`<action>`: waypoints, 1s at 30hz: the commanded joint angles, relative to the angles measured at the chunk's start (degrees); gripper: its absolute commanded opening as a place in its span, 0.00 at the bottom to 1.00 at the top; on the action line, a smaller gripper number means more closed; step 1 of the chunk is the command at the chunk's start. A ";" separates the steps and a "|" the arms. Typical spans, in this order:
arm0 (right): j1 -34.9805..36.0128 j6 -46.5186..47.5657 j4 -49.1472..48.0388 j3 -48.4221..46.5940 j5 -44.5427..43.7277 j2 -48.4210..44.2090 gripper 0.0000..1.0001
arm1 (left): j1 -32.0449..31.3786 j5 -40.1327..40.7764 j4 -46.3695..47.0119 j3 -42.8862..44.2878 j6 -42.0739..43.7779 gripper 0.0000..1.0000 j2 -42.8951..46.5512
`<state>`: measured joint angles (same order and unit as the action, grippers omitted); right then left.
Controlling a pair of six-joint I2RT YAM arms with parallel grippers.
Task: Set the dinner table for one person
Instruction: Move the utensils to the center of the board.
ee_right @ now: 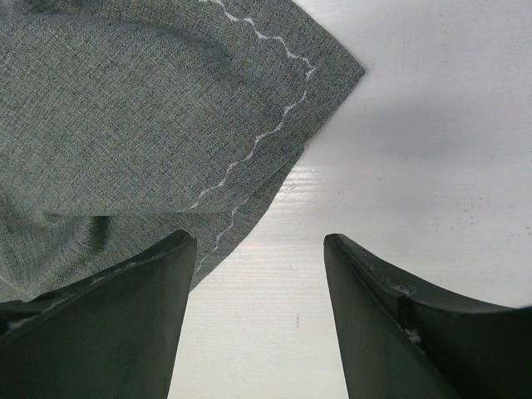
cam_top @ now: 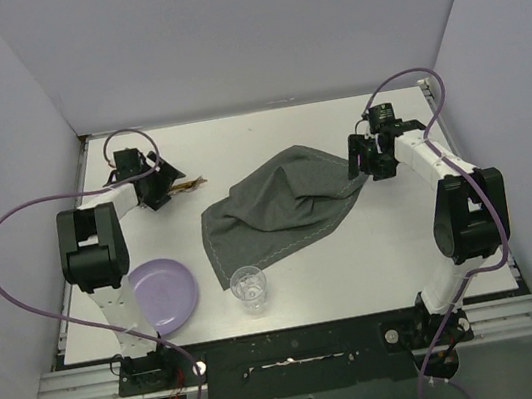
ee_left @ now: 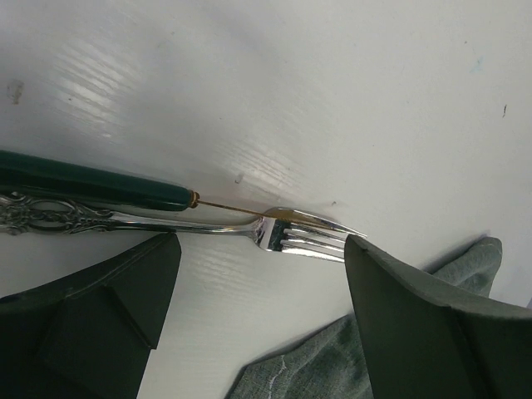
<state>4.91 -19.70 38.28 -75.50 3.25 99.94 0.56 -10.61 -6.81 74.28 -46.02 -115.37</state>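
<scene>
- The dinner table (cam_top: 358,266) fills mid-frame; bare room lower right and along the top, walls close either side
- The placemat (cam_top: 278,208) lies crumpled at centre; the right gripper (cam_top: 369,158), open and empty at its upper-right corner, could drag it into the glass (cam_top: 250,288)
- The left gripper (ee_left: 262,249), open at upper left, straddles the fork (ee_left: 299,237); closing might catch the green-handled knife (ee_left: 91,184) just beside

Both arms reach out from their bases toward the far end, each with a chunky elbow sticking up midway. The left pincer (cam_top: 157,185) tips down and in toward the middle, jaws spread wide. The right pincer (cam_top: 365,159) leans inward from its side too, jaws parted, gripping nothing.
</scene>
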 commanded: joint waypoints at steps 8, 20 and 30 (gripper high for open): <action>-0.25 0.46 -1.28 1.05 1.29 -1.44 0.64 | 5.20 -0.83 -0.94 -4.55 4.14 0.81 5.88; 0.65 0.06 -1.02 0.80 2.66 -3.61 0.64 | -2.87 -7.47 8.32 -14.15 4.19 0.76 31.04; 1.07 0.45 -0.78 1.27 2.74 -5.51 0.62 | -8.17 -13.25 20.85 -10.09 -1.04 0.00 16.81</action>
<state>5.72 -19.75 38.35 -74.00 5.61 98.37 -5.06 -21.47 8.73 60.47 -45.12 -91.77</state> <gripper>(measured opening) 0.626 0.007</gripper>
